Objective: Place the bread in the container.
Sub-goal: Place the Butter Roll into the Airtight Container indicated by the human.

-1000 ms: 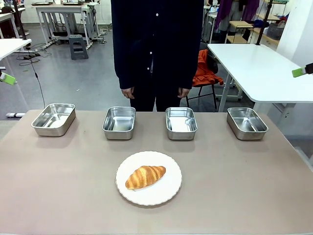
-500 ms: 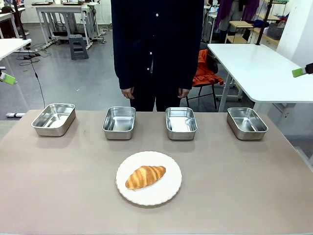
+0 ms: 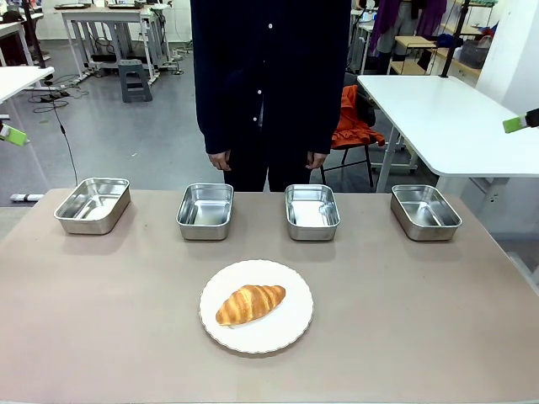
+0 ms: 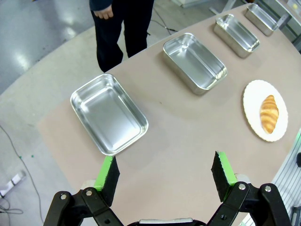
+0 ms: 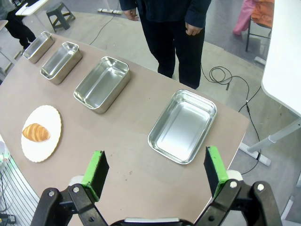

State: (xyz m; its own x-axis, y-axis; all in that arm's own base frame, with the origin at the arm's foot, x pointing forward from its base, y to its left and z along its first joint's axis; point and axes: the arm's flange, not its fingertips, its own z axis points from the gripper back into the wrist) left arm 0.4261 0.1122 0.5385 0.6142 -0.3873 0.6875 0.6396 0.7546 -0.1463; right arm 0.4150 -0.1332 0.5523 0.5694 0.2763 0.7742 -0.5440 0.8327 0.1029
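four steel pans in a row along the table's [image 3: 101, 337] far edge, seen from the front: far-left pan [image 3: 88, 220], second pan [image 3: 202, 229], third pan [image 3: 312, 231], far-right pan [image 3: 421, 229]. all sit upright and apart from one another, and each shows a bare shiny floor. they look alike.

the croissant [image 3: 250, 303] lies on a round white plate [image 3: 286, 332] on the near half of the table. the plate sits in front of the gap between the second and third pans, well apart from the row. a person [image 3: 269, 76] stands at the far side behind the two middle pans, hands down.

left gripper [image 4: 165, 169]: fingers [image 4: 109, 172] spread wide, only table top between them. it is held above the table's end, with the far-left pan just beyond the fingertips. the croissant is off to the picture's right, past the fingers and well apart from them.

right gripper [image 5: 155, 167]: fingers [image 5: 214, 165] spread wide, gripping nothing. the far-right pan lies just beyond the tips, roughly between the two finger lines. the croissant and plate are far to the picture's left, well apart from the fingers.

in the front view one green pad [image 3: 10, 135] shows at the left edge and another at the right edge, both off the table.
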